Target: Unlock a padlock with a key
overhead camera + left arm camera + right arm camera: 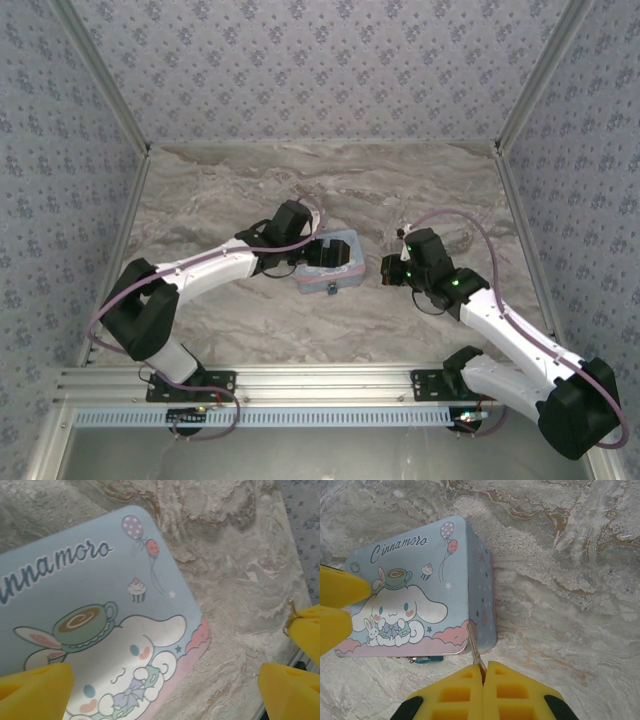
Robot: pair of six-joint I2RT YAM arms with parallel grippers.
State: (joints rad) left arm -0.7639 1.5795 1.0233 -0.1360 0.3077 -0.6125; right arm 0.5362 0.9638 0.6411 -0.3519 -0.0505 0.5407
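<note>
The pale-blue cartoon-dog tin [335, 262] lies flat mid-table. A tiny teal padlock [427, 659] hangs at its near edge and appears as a blue speck [330, 288] in the top view. My right gripper [484, 672] is shut on a thin silver key [476, 647], whose tip reaches the tin's near right corner, apart from the padlock. In the top view that gripper [388, 270] sits just right of the tin. My left gripper [165, 692] hovers open over the tin lid [100, 605], one yellow fingertip [35, 690] above the lid, the other [290, 690] beyond its edge.
Marble-patterned tabletop [230, 310] surrounds the tin. Patterned walls with metal corner posts [110, 110] close in the left, right and back sides. An aluminium rail [320, 380] runs along the near edge. The right gripper's yellow finger [306, 625] and the key tip show at the left wrist view's right edge.
</note>
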